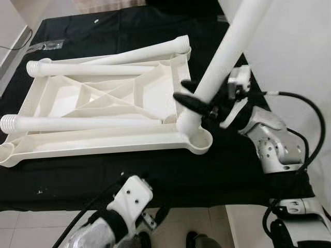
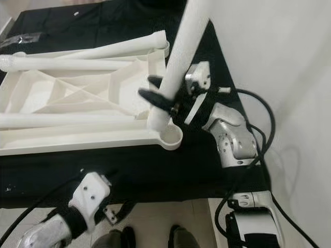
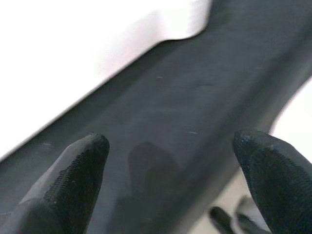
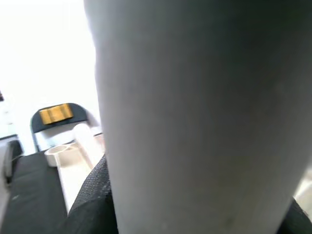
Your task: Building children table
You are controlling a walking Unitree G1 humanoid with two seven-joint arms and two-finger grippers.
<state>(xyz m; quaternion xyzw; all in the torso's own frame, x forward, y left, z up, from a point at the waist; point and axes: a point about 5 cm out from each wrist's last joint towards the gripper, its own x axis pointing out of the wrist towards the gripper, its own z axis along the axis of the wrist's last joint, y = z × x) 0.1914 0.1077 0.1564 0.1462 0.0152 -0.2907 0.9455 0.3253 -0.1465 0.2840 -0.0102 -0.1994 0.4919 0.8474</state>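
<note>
We're seating a white leg (image 1: 227,49) w/ right pincer (image 1: 199,103) clamped on it, at the upturned tabletop's (image 1: 103,98) near-right corner socket (image 1: 199,139); three legs (image 1: 88,124) lying on tabletop, unfitted. Left pincer (image 3: 170,161) hanging wide below tabletop.

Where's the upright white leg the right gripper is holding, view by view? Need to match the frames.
Left eye view: leg runs from top right down to the tabletop's near right corner socket.
Right eye view: leg at upper centre, same tilt.
Left wrist view: not in it.
Right wrist view: leg close up, across the frame.
Shared landmark: right gripper around the leg's lower part.
</note>
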